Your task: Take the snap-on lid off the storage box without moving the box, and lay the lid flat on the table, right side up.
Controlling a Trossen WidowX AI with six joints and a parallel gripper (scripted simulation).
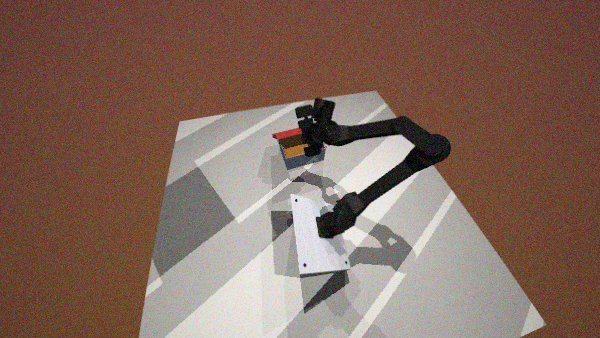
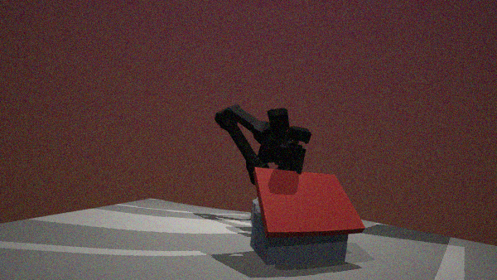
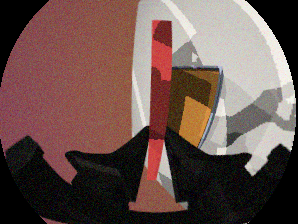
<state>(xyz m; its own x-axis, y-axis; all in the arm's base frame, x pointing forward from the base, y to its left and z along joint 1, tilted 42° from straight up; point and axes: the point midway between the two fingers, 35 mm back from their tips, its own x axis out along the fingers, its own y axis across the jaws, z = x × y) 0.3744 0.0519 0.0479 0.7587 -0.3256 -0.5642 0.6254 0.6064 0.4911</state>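
The red lid [image 1: 286, 134] [image 2: 319, 207] [image 3: 161, 55] is steeply tilted. Its edge on the arm's side is raised, and its low edge is at the box's far top edge; whether they touch I cannot tell. The blue-grey storage box [image 1: 306, 161] [image 2: 311, 250] stands upright on the table, open toward the arm, with a brown and orange interior showing in the top view and the wrist view. My gripper [image 1: 308, 138] [image 2: 291, 166] [image 3: 156, 128] is shut on the lid's raised edge, above the box. The fingertips are partly hidden in the top and exterior views.
The arm's white base plate [image 1: 310, 245] lies on the table [image 1: 225, 280], nearer the top camera than the box. The arm arches from it to the box. Shadows and light bands cross the table. The table's far edge is behind the box in the top view.
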